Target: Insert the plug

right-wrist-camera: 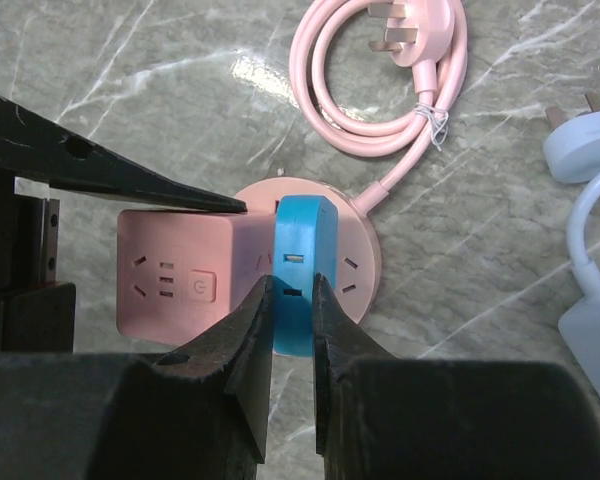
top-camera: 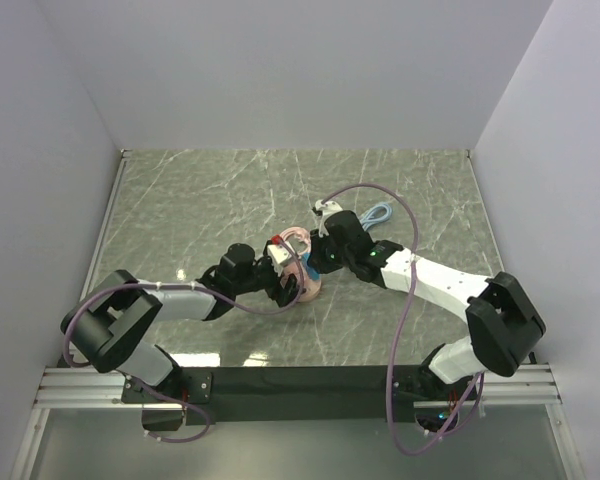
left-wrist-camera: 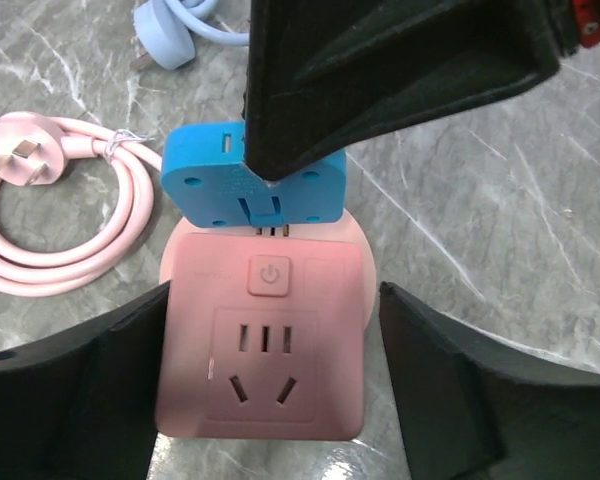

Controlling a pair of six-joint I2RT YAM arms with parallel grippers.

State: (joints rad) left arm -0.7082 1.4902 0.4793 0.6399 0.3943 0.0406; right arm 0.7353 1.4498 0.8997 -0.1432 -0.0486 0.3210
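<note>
1. Marbled table [top-camera: 200, 200]: carries every item shown.
2. Left gripper [left-wrist-camera: 275, 300]: its fingers flank the pink cube [left-wrist-camera: 265, 350], one against a side and the other just beside it. A firm clamp cannot be confirmed. It should brace the cube against the coming push.
3. Right gripper [right-wrist-camera: 292, 290]: clenched on the plug [right-wrist-camera: 302, 235].
4. Plug: set against the cube's neighbouring face, prongs partly exposed. Judged best practice is to press straight along the prongs, square to the face, until the gap closes; tilting would likely bind.
5. Power button [left-wrist-camera: 269, 274]: standby symbol only, with no brand or lettering legible.
</note>
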